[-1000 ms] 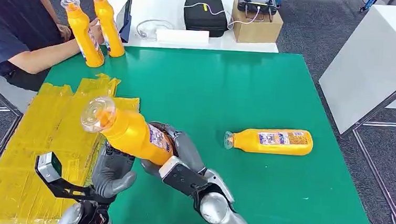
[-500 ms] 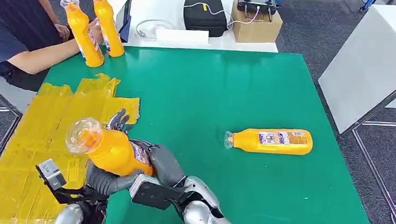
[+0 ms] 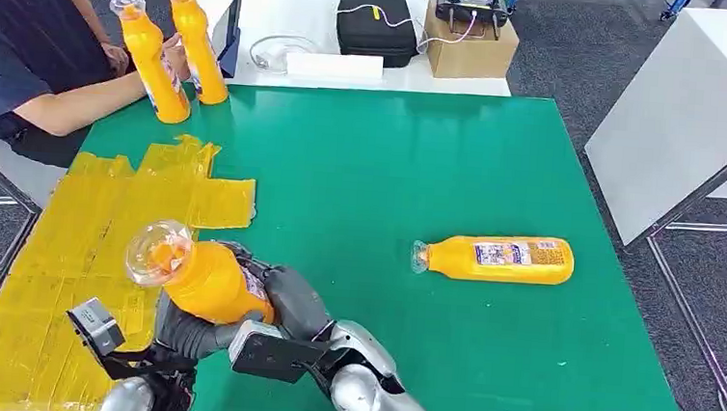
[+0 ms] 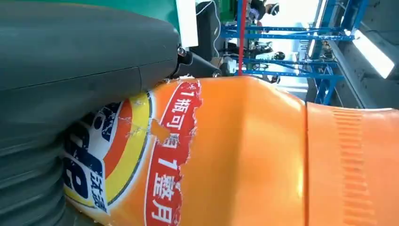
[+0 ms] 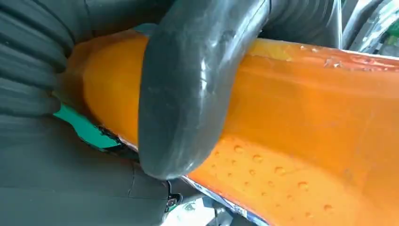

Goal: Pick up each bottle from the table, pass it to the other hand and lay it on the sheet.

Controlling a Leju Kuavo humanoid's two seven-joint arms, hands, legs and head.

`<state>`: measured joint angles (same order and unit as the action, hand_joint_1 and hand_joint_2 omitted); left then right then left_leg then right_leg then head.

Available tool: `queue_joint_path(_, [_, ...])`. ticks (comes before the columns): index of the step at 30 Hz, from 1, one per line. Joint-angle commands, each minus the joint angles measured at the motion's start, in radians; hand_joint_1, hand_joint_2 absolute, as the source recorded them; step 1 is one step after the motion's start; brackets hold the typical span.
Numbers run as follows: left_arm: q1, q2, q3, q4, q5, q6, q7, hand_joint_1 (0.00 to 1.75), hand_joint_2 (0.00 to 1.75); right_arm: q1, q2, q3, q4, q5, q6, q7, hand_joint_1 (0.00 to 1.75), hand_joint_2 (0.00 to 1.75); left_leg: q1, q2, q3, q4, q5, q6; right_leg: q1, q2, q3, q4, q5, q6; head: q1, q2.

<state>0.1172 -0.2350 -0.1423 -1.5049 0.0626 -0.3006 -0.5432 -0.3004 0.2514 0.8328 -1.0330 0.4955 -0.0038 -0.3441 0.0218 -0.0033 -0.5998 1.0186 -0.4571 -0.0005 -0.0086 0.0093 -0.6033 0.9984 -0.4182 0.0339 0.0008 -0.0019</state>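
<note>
The held bottle (image 3: 202, 276) is carried above the near edge of the green desk (image 3: 391, 169), at the boundary with the yellow sheet (image 3: 77, 243). Its long axis is tilted, with the clear cap end raised and turned toward the sheet and its base lowered toward the desk's middle. Both hands are on it: the right hand (image 3: 290, 297) is wrapped around the labelled lower body, and the left hand (image 3: 187, 324) is cupped against it from underneath. In the right wrist view a thick dark thumb (image 5: 183, 94) is curled across the orange body; in the left wrist view the label (image 4: 160, 155) is pressed close against the grey palm cover. The handover is judged to be mid-way, the grip being shared. Since the sheet lies on the cap side, the left hand is the nearer one for the laying.

A second bottle (image 3: 496, 258) is lying on its side, well apart from the held one, on the side away from the sheet, nearer the right arm. Two more bottles (image 3: 172, 52) stand upright at the desk's far corner beside a person (image 3: 23, 46).
</note>
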Motion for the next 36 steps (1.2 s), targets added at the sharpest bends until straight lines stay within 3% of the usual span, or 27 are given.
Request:
queue_joint_path(1, [-0.083, -0.005, -0.032, 0.032, -0.007, -0.008, 0.007, 1.75, 1.75, 0.016, -0.006, 0.125, 0.082, 0.015, 0.004, -0.004, 1.75, 1.75, 0.0, -0.003, 0.003, -0.001, 0.0, 0.001, 0.0, -0.004, 0.004, -0.001, -0.001, -0.001, 0.0, 0.0])
queue_joint_path(5, [-0.08, -0.004, -0.029, 0.028, -0.006, -0.012, 0.007, 1.75, 1.75, 0.021, -0.01, 0.112, 0.076, 0.02, -0.015, 0.003, 1.75, 1.75, 0.0, -0.003, 0.002, -0.001, 0.0, 0.001, 0.0, -0.003, 0.003, -0.001, -0.001, -0.001, 0.0, 0.0])
queue_joint_path(6, [-0.079, -0.004, -0.025, 0.024, -0.007, -0.01, 0.004, 1.75, 1.75, 0.024, -0.014, 0.108, 0.07, 0.026, -0.025, 0.007, 1.33, 1.75, 0.0, -0.003, 0.002, -0.001, 0.0, 0.001, 0.0, -0.004, 0.004, -0.001, -0.001, -0.001, 0.0, 0.0])
queue_joint_path(7, [-0.076, -0.004, -0.019, 0.02, -0.013, -0.002, 0.0, 1.75, 1.75, 0.03, -0.021, 0.1, 0.058, 0.04, -0.048, 0.012, 0.37, 1.75, 0.0, -0.002, 0.001, -0.001, 0.0, 0.001, 0.0, -0.003, 0.002, -0.001, 0.0, -0.001, 0.0, 0.0])
queue_joint_path(24, [-0.076, -0.001, -0.017, 0.019, -0.013, -0.003, 0.0, 1.75, 1.75, 0.029, -0.025, 0.098, 0.058, 0.039, -0.048, 0.012, 0.37, 1.75, 0.0, -0.003, 0.003, -0.001, 0.0, 0.001, 0.0, -0.004, 0.004, -0.001, -0.001, -0.001, 0.0, 0.0])
queue_joint_path(25, [-0.074, -0.003, -0.012, 0.015, -0.027, 0.012, -0.004, 1.75, 1.75, 0.036, -0.028, 0.092, 0.045, 0.045, -0.056, 0.019, 0.0, 1.75, 0.0, -0.003, 0.002, -0.001, 0.0, 0.001, 0.0, -0.003, 0.003, -0.001, -0.001, -0.001, 0.0, 0.0])
queue_joint_path(26, [-0.072, -0.002, -0.005, 0.01, -0.05, 0.037, -0.012, 1.75, 1.75, 0.042, -0.035, 0.079, 0.036, 0.048, -0.073, 0.029, 0.0, 1.75, 0.0, -0.002, 0.001, -0.001, 0.0, 0.001, 0.0, -0.003, 0.002, -0.001, 0.0, 0.0, 0.0, 0.0])
queue_joint_path(27, [-0.068, 0.0, 0.009, 0.004, -0.077, 0.067, -0.021, 1.75, 1.75, 0.057, -0.045, 0.064, 0.011, 0.051, -0.079, 0.034, 0.0, 0.0, 0.0, -0.004, 0.003, -0.001, 0.0, 0.001, 0.0, -0.005, 0.004, -0.002, -0.001, -0.001, 0.0, 0.0])
queue_joint_path(36, [-0.06, 0.011, 0.203, 0.005, -0.295, 0.294, -0.089, 1.75, 1.75, 0.144, -0.206, -0.123, -0.253, 0.088, -0.107, 0.061, 0.0, 0.0, -0.001, -0.002, 0.001, -0.001, 0.001, 0.001, 0.0, -0.003, 0.002, -0.001, 0.0, 0.0, 0.0, 0.0])
